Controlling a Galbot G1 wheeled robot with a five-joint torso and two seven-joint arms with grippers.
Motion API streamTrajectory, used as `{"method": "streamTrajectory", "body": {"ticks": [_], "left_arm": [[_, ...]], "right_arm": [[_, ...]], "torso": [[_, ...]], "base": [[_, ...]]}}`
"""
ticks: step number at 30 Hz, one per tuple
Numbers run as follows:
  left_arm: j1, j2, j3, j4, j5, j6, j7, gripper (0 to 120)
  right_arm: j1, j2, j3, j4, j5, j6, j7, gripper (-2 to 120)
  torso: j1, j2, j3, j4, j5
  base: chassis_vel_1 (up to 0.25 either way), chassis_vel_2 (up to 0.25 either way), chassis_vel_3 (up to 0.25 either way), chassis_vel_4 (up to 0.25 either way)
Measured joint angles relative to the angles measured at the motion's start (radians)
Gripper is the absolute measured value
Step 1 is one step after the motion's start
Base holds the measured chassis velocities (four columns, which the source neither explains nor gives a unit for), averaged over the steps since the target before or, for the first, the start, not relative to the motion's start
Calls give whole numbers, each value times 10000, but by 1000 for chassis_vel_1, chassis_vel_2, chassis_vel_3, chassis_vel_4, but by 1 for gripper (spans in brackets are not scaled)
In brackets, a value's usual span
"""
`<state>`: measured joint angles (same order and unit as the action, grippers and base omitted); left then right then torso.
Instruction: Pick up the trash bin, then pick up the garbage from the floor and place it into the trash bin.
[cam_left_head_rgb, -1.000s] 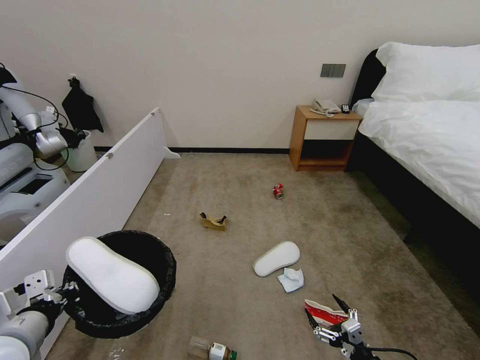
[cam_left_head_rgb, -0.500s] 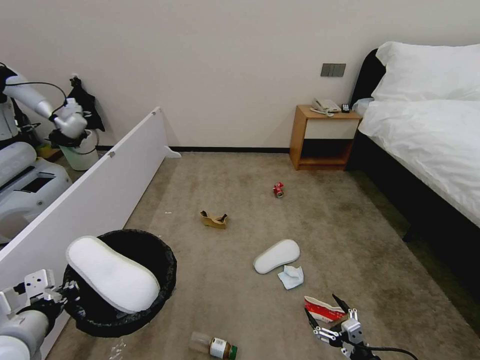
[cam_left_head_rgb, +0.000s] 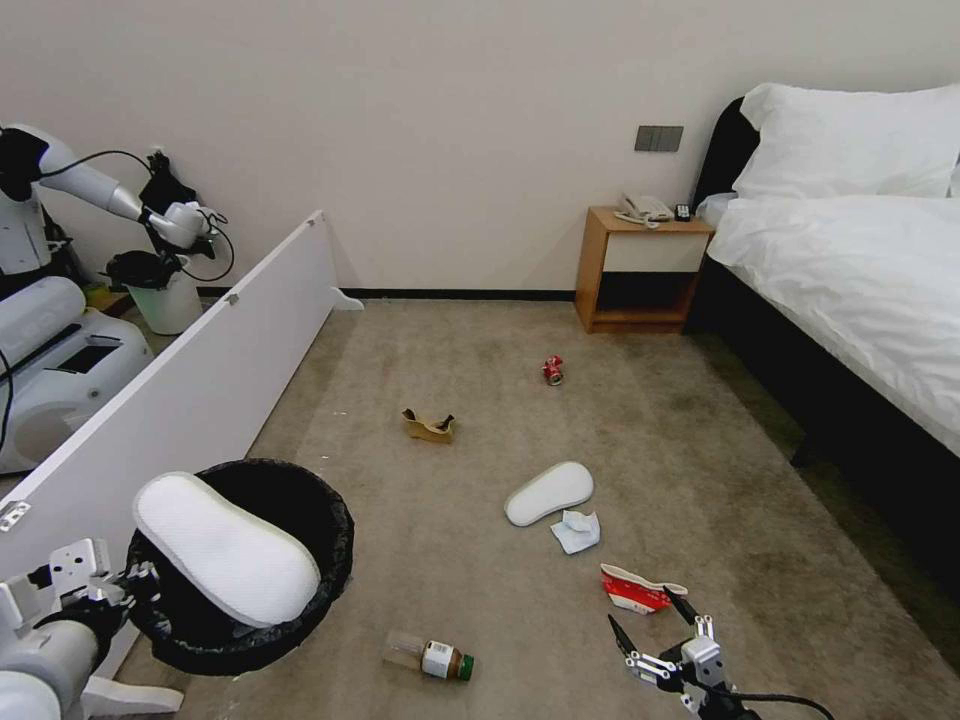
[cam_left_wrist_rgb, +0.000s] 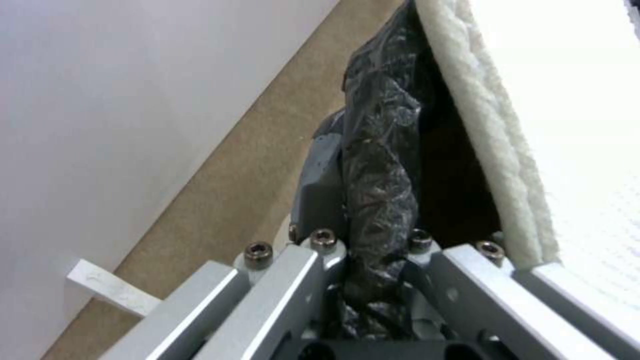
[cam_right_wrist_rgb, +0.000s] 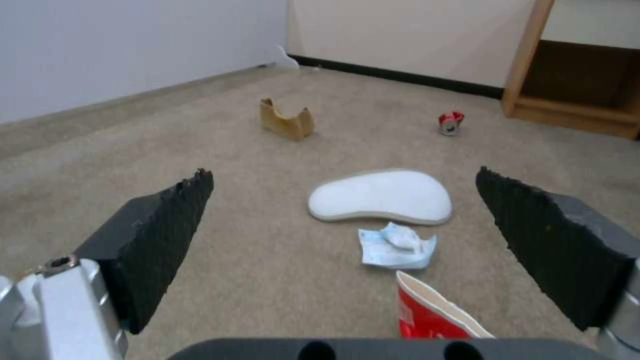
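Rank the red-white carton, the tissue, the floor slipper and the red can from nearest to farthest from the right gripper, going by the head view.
From the right gripper, open and low on the right:
1. Red-white carton, just ahead of its fingertips.
2. Tissue, farther ahead, slightly left.
3. Floor slipper, touching the tissue's far side.
4. Red can, mid-carpet toward the nightstand.

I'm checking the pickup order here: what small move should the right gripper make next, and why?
Probably ease the right gripper forward and down onto the red-white carton. It hangs open just short of that carton, the nearest litter on the carpet, with the tissue and slipper farther off. The left gripper holds the trash bin by its rim, one slipper already on top.
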<state>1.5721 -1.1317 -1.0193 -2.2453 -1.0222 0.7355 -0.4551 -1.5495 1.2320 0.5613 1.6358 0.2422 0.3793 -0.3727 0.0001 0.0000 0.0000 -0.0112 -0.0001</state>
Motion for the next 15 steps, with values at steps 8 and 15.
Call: {"method": "streamTrajectory", "body": {"ticks": [8,15], "left_arm": [[160,-99,-80,-190,30,0,-23,2],[505,-186,-244,-522,108,1,-54,2]], "right_arm": [[500,-391,-664,-132,528,-391,110,100],[2365,-1274,-2825,-1036,1029,-1533,-195,100]], "torso": [[0,0,0,0,1],[0,-1,0,4,5]], "base": [[0,0,0,0],[0,0,0,0]]}}
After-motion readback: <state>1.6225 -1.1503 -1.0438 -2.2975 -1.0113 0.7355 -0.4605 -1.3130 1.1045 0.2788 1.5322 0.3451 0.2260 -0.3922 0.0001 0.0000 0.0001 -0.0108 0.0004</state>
